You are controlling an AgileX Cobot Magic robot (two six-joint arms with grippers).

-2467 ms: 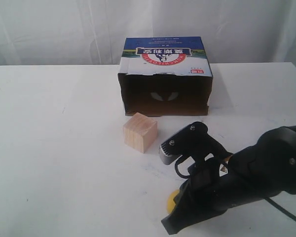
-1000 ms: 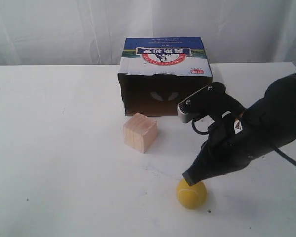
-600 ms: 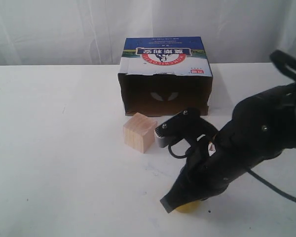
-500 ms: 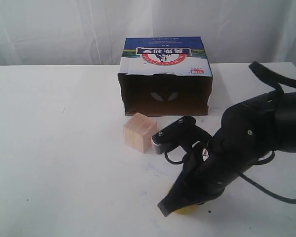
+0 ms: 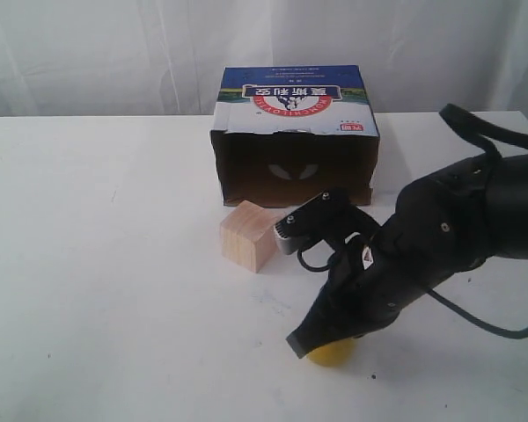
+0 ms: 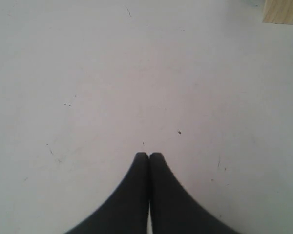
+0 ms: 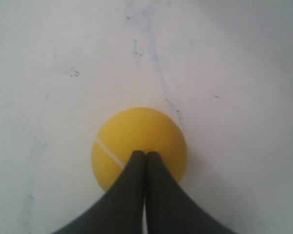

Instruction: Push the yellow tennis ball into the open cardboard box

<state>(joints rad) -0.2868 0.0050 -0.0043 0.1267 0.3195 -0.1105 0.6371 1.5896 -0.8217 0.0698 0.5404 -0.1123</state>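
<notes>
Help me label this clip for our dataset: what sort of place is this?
Probably a robot test bench in a lab: a white table, a plain white curtain behind, and staged props, namely an open cardboard box, a wooden cube and a yellow tennis ball at the right gripper.

The open cardboard box (image 5: 295, 141) carries dark Chinese characters next to a red banner (image 5: 292, 94) — seen upside down.
</notes>
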